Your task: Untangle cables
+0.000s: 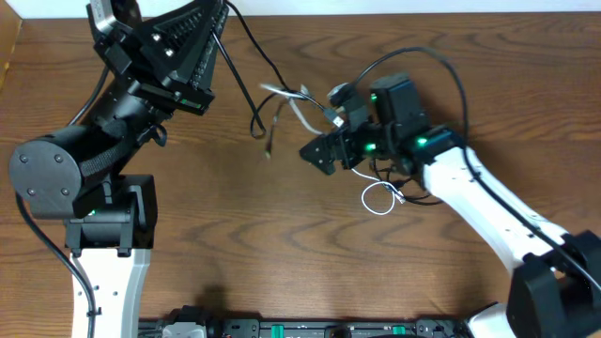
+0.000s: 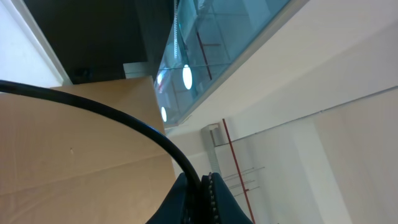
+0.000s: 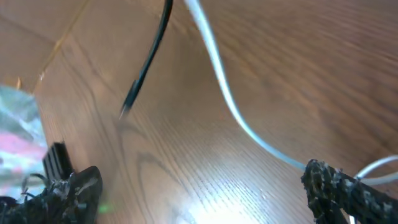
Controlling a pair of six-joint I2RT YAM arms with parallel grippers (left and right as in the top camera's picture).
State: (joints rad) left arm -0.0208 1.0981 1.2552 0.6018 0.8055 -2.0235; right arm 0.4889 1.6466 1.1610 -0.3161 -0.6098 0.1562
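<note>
High above the wooden worktop (image 1: 235, 235), the left hand (image 2: 203, 185) is clenched on a black cable (image 2: 124, 119), the cord pinched between its closed fingers and arcing away from them; the left wrist camera looks past it at a wall and ceiling. Seen from overhead, that black cable runs down from the raised left arm to the middle of the worktop, where the cables (image 1: 286, 96) meet in a loose cluster between the two arms, one black end dangling free towards the wood. The right hand (image 3: 211, 200) stands released beside the cluster, its two fingers spread wide and grasping nothing. A white cable (image 3: 225, 87) sweeps down across the right wrist view and touches the inner side of one finger (image 3: 348, 193), while a black plug end hangs just above the wood farther off. A small white loop (image 1: 366, 197) lies flat on the worktop just beside the right arm. Whether a third cord sits in the cluster cannot be told.
</note>
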